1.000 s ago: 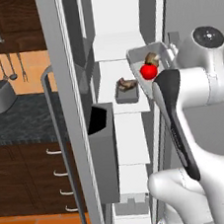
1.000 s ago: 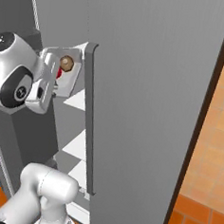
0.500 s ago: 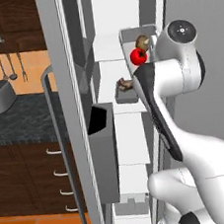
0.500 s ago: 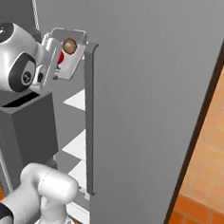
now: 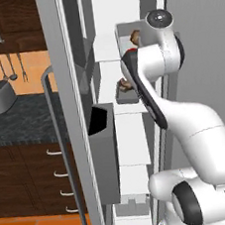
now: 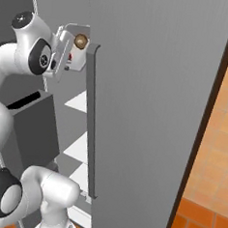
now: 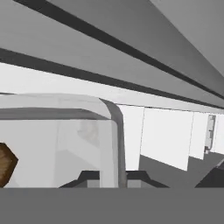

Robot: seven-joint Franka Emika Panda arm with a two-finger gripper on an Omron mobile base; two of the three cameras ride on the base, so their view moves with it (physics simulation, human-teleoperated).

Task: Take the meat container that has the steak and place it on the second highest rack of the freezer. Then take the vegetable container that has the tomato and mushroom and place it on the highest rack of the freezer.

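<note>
One pincer (image 7: 113,177) clamped on vegetable container (image 6: 68,44) rim.

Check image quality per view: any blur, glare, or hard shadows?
Left base view: sharp, flat rendered light, soft shading inside the freezer, no glare. Right base view: even, the door handle crisp. Hand view: the vegetable container wall looms close, the mushroom cut by the frame edge.

The end effector (image 7: 113,177) has lifted the vegetable container (image 5: 124,35) up to the highest rack (image 5: 106,51)
</note>
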